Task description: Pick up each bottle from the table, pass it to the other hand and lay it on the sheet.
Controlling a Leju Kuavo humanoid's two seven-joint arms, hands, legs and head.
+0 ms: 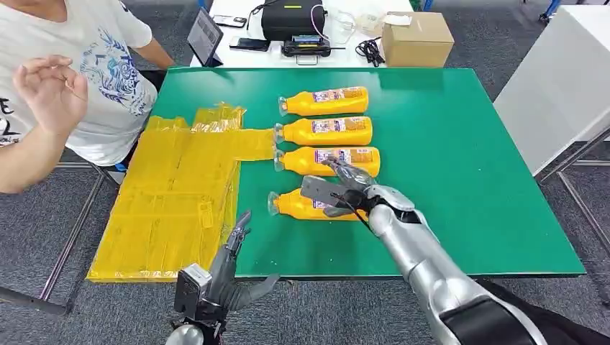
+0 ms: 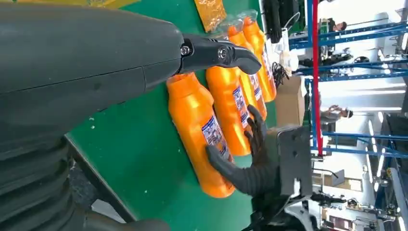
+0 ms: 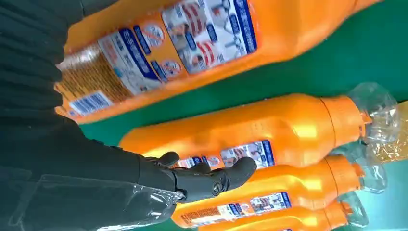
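- Orange nearest bottle [image 1: 298, 205] lies on its side on the green table [image 1: 467, 180], closest to the robot in a row of four, cap toward the yellow sheet [image 1: 173, 201].
- Right hand [image 1: 345, 190] hovers over this bottle's base end, fingers [image 2: 226, 168] spread above it, not gripping it.
- Three other bottles [image 1: 327, 131] lie parallel beyond.
- Left hand [image 1: 230, 269] hovers at the table's near edge beside the sheet, fingers spread, holding nothing.
- Person [image 1: 79, 79] sits at far left.

Grey carpet floor [image 1: 43, 237], white side table [image 1: 561, 79], cardboard box [image 1: 417, 37], blue racking [image 2: 356, 33]
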